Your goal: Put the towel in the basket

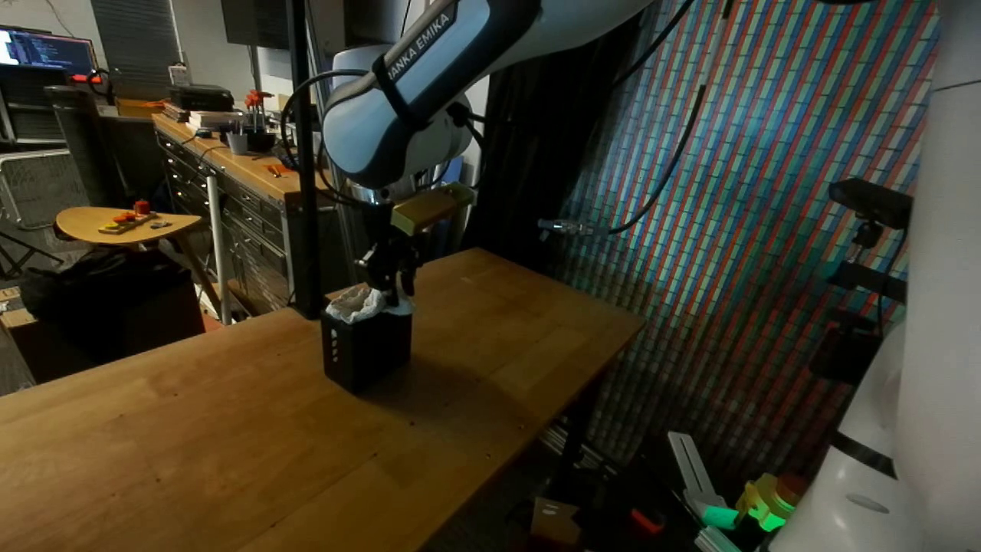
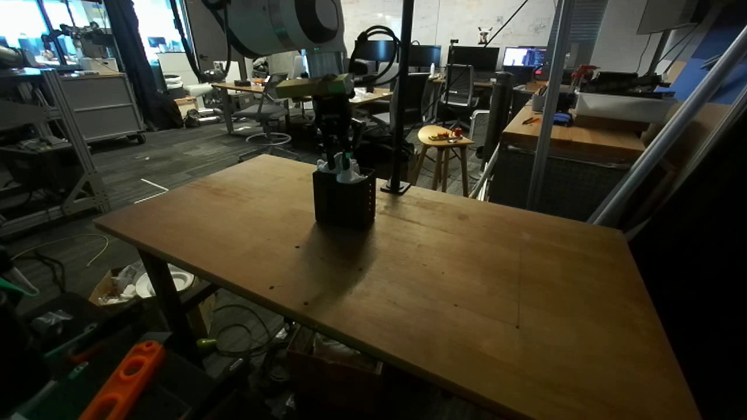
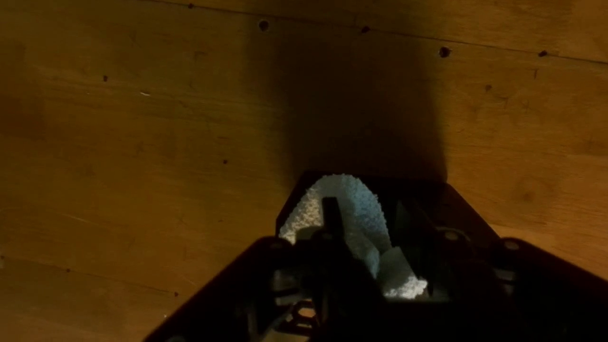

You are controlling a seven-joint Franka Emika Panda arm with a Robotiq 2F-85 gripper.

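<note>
The white, fluffy towel [image 1: 355, 305] sits bunched in the top of the black square basket [image 1: 369, 353], with parts of it standing above the rim. In an exterior view the towel [image 2: 351, 172] pokes up over the near rim of the basket [image 2: 344, 203]. My gripper [image 1: 400, 290] points down right at the basket's mouth, its fingertips at the towel. In the wrist view my gripper [image 3: 365, 213] has its fingers partly apart, with towel [image 3: 354, 190] beside and between them. A dark gap shows by the right finger. The basket's inside is mostly hidden.
The basket stands on a wooden table [image 1: 191, 429] near its far edge. A black vertical post [image 2: 402, 105] rises from the table close to the basket. A wooden stool [image 2: 442, 137] and a workbench [image 1: 253, 165] stand beyond the table.
</note>
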